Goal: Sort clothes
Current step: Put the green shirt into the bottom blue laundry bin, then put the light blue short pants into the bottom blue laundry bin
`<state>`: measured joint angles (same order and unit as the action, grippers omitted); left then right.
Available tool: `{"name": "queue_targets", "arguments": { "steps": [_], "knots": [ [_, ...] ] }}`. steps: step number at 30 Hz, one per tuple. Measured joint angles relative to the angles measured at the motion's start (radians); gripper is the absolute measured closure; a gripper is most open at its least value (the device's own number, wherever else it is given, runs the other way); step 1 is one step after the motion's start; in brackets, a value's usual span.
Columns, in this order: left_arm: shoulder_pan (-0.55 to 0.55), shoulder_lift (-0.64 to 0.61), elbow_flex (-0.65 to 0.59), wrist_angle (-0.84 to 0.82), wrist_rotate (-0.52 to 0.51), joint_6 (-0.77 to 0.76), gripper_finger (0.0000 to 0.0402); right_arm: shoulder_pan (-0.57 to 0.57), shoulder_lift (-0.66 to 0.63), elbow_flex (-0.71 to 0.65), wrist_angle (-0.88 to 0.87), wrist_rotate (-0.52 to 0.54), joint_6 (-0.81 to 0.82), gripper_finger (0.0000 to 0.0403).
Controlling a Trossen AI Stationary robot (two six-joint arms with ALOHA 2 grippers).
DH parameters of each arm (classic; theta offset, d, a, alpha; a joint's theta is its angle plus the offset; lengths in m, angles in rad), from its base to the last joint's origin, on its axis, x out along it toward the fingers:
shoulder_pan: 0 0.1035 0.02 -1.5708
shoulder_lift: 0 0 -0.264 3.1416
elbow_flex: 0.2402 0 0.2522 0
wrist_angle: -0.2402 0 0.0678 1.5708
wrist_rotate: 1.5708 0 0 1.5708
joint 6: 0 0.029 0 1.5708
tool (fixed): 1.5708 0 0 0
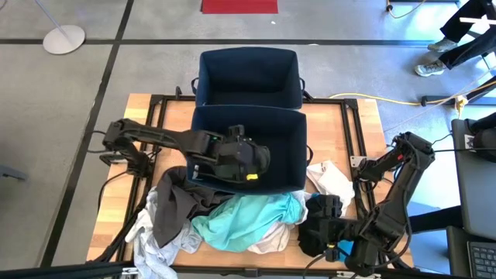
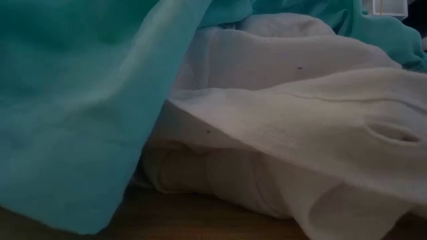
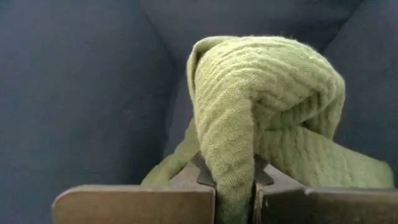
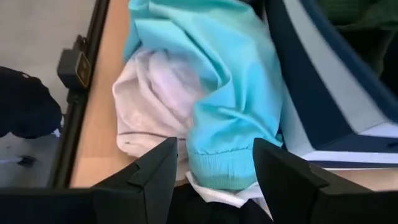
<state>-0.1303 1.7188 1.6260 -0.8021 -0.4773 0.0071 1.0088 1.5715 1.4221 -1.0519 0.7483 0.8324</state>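
My left gripper (image 3: 233,186) pinches a soft, limp green garment (image 3: 261,106) inside the near bin (image 1: 291,128). My right gripper (image 4: 214,168) hovers open-jawed above the turquoise garment (image 4: 230,81) at the table's front edge; bunched folds offer easy grips.

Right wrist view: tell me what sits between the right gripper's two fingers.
In the right wrist view, the hem of the turquoise garment lies between the open fingers of the right gripper, with a white garment beside it. Nothing is gripped.
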Motion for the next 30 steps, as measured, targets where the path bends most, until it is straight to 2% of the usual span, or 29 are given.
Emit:
{"name": "queue_targets", "arguments": {
  "steps": [9,16,23,27,30],
  "knots": [
    [0.041,0.065,0.000,0.002,0.002,0.007,0.0366,-0.002,0.000,-0.122,0.117,0.002,0.003,0.0194],
    [0.051,0.065,0.022,-0.036,0.003,-0.015,0.0297,-0.011,0.000,-0.155,0.145,0.028,-0.002,0.0194],
    [0.035,0.057,0.170,-0.252,0.032,-0.057,0.0212,-0.052,0.000,-0.155,0.168,-0.008,-0.004,0.0194],
    [-0.003,0.032,0.274,-0.354,0.031,-0.124,0.0187,-0.079,0.000,-0.154,0.170,-0.036,-0.004,0.0194],
    [-0.055,-0.012,0.290,-0.357,0.025,-0.160,0.0180,-0.098,0.000,-0.154,0.172,-0.038,-0.004,0.0194]
  ]
}}
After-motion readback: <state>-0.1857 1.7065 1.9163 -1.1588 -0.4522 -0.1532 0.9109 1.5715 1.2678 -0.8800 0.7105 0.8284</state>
